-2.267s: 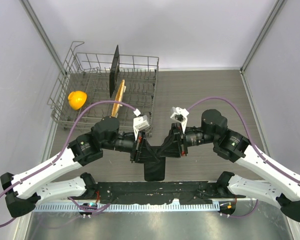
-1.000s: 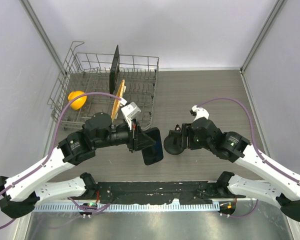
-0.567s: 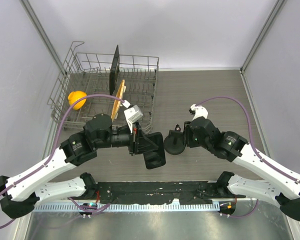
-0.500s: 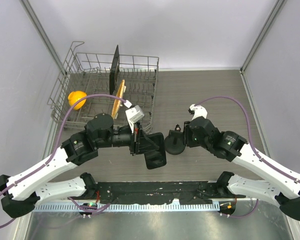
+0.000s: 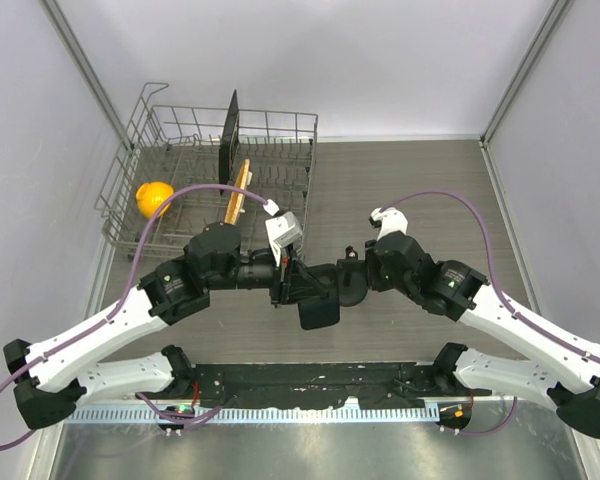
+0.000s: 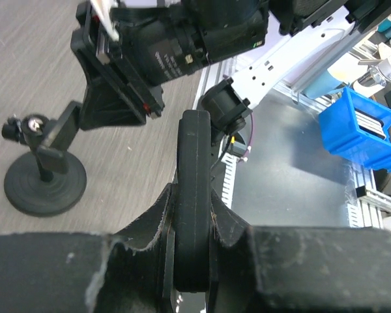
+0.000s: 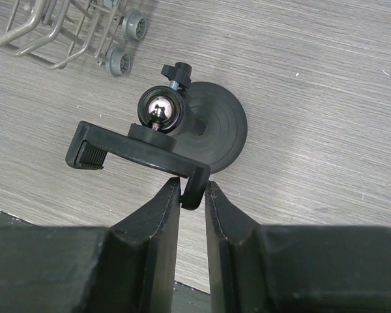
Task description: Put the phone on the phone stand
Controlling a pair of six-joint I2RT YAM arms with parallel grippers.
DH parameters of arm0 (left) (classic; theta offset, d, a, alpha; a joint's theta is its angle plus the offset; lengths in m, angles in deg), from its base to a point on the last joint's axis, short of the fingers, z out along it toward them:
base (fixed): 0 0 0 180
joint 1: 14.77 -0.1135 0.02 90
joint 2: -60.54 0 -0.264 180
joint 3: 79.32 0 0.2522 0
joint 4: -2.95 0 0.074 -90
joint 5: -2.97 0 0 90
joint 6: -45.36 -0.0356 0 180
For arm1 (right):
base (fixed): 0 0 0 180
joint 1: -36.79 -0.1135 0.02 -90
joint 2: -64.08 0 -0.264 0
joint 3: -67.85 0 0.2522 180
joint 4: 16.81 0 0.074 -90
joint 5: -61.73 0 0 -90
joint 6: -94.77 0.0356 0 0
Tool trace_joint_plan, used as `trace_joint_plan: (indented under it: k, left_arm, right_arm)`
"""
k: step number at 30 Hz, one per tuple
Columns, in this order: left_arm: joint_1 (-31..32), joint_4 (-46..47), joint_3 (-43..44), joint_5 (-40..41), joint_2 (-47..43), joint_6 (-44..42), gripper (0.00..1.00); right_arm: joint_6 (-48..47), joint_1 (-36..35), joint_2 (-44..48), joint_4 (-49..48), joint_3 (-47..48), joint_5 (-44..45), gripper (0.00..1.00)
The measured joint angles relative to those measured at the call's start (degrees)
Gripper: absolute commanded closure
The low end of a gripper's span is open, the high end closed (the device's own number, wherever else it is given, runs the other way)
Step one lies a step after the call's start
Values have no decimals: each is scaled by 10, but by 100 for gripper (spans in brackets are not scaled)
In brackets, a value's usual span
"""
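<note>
My left gripper is shut on the phone, a thin black slab held on edge well above the table. In the left wrist view the phone stands edge-on between the fingers of my left gripper. The phone stand sits right beside it, partly hidden by both grippers. My right gripper is over the stand. In the right wrist view my right gripper is shut on the hooked end of the stand's clamp bar, above its disc base. The left wrist view shows the stand to the left of the phone.
A wire dish rack stands at the back left, holding an upright black square plate, a wooden piece and an orange object. Its wheels lie near the stand. A blue bin sits beyond the table's near edge.
My left arm has carried the phone toward the stand. My right gripper has moved down to the stand, onto its clamp bar.
</note>
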Motion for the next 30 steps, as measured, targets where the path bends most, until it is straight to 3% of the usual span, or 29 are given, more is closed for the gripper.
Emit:
trace_joint_plan:
  k: [7,15,23,30]
  left_arm:
    - [-1,99,-32,-30,3,-44,100]
    - [0,247,-43,-204,83,-116,100]
    - [-18,136,91,-360,232,-275,100]
    - [-64,210,90,-436,285,-278,100]
  right_arm:
    - [-36,0,0,-2,0,-10,99]
    - [-88,3,-18,15,22,-73,99]
    - [-110,9,-19,11,24,-94,100]
    - [-117,10,4,-4,3,-117,99]
